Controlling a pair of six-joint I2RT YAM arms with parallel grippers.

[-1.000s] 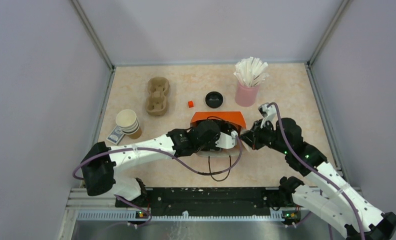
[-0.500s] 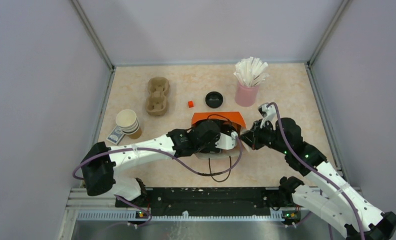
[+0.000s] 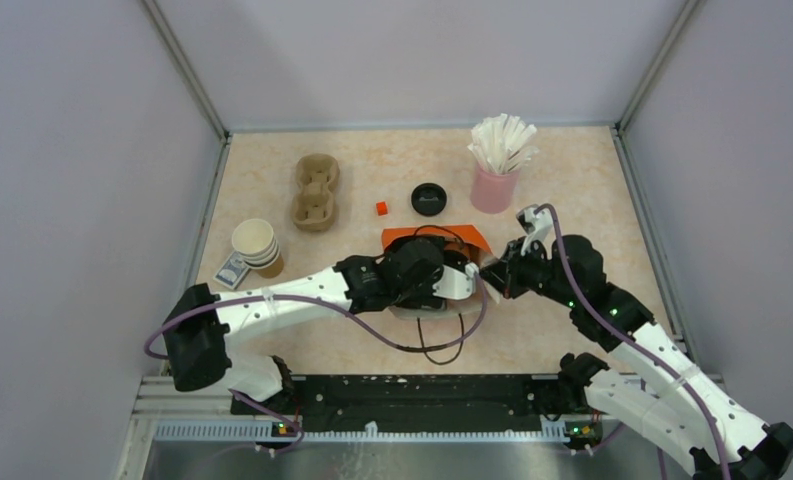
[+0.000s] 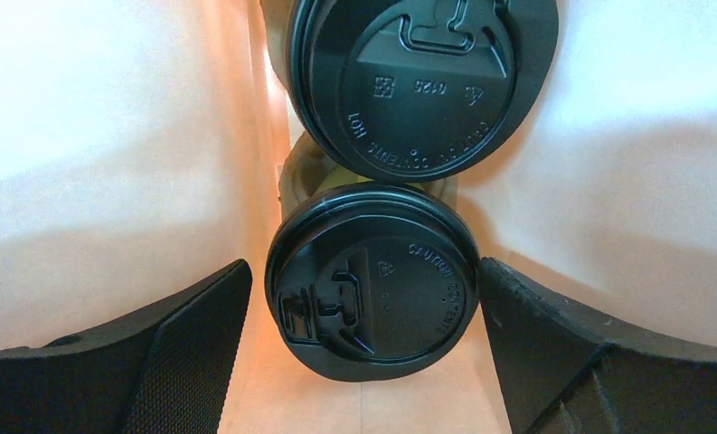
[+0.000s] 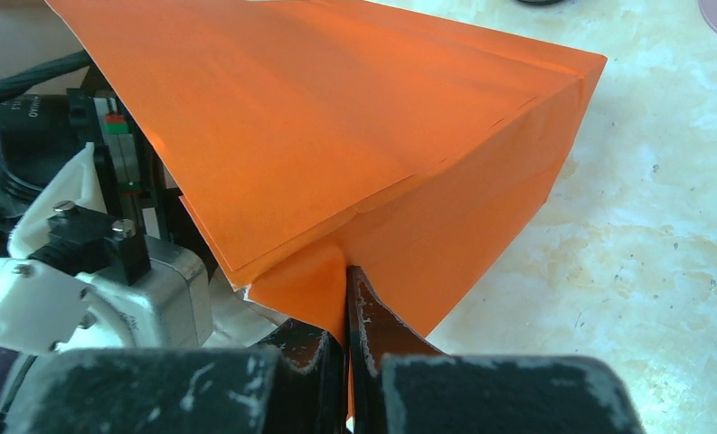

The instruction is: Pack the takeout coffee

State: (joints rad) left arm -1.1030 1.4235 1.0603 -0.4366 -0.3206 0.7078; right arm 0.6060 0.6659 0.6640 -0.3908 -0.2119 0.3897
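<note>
Left jaws: wide apart inside the orange bag, one dark finger on each side of a coffee cup, with a thin gap showing on both sides.
Right jaws: pressed together on a fold at the bag's edge, with the paper pinched between them.
Coffee cup: inside the bag, between the left jaws, its round black lid facing the left wrist camera.
Second coffee cup: in the bag, nearer the camera, just beside the first, also with a black lid; the two lids look to be touching or nearly so.
Bag from above: only an orange strip shows past the left arm, whose wrist covers the opening; the right arm meets the bag's right side.
Surface: pale, mottled and walled in.
Loose black lid: just behind the bag.
Small orange block: left of that lid.
Pink cup: back right, full of white straws.
Cardboard cup carrier: back left.
Stack of cream cups: at the left edge, with a small card beside it.
</note>
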